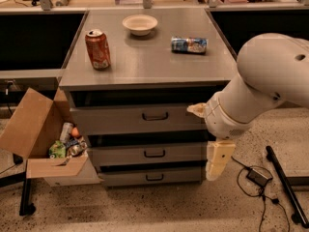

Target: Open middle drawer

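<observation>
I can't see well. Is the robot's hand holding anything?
No. The gripper hangs near the right end of the middle drawer, away from its handle, holding nothing.
</observation>
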`<state>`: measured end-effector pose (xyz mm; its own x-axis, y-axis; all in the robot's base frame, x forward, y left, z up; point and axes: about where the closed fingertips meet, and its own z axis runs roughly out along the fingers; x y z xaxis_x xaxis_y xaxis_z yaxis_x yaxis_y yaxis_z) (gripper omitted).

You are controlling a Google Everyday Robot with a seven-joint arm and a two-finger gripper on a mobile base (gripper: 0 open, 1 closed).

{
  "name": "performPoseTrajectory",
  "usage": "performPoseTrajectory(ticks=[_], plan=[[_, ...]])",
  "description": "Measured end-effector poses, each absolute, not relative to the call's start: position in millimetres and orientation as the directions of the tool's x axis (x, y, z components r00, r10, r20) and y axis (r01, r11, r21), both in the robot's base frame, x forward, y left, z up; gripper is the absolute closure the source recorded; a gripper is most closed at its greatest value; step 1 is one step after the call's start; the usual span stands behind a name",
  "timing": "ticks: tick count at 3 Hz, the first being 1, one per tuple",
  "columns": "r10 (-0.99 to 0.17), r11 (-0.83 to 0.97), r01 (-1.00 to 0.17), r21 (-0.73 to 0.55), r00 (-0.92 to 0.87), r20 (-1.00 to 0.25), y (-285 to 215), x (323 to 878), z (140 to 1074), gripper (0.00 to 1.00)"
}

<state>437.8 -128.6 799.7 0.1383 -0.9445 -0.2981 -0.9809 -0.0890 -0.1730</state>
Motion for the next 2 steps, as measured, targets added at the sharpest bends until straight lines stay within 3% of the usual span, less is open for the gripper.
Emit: performPoseTrajectory(ticks=[2], plan=[[-0.964, -0.047, -0.986, -0.158, 0.086, -0.253, -159, 449, 742, 0.0]])
